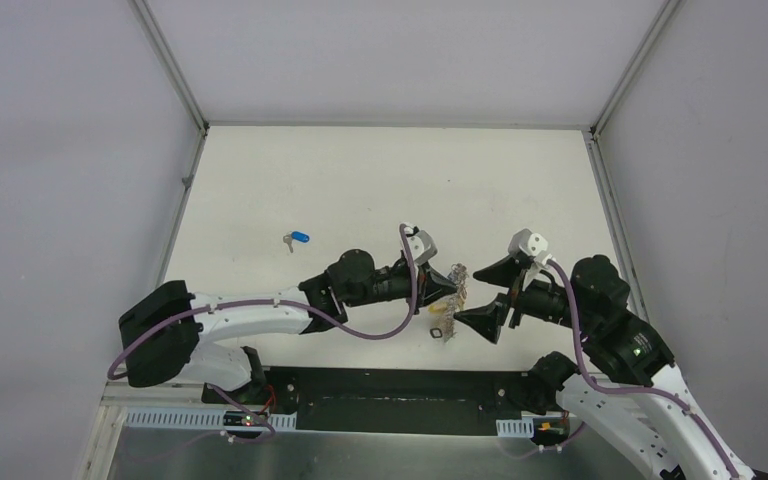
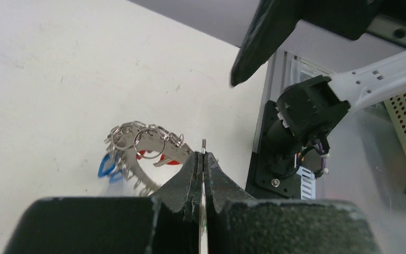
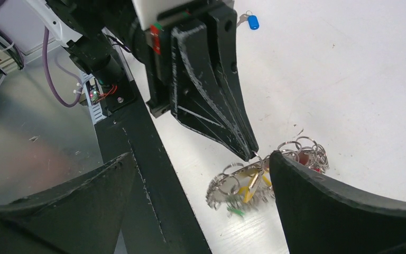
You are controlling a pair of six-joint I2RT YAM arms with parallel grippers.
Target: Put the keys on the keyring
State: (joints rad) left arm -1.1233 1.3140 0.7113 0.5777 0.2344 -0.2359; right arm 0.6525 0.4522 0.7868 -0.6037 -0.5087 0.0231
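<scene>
A flat white table (image 1: 380,180) sits between plain grey walls. Near the front, the left gripper (image 2: 203,159) is pinched tight on a thin metal bit of the shiny silver chain keyring (image 3: 243,182). The keyring hangs under it with little rings and red, yellow and green tags. The right gripper (image 3: 201,155) faces it with its jaws wide apart, holding nothing. Farther back on the left lies a tiny silver key with a smooth blue plastic tag (image 1: 297,238). It lies flat, pointing sideways, nearer the left arm.
</scene>
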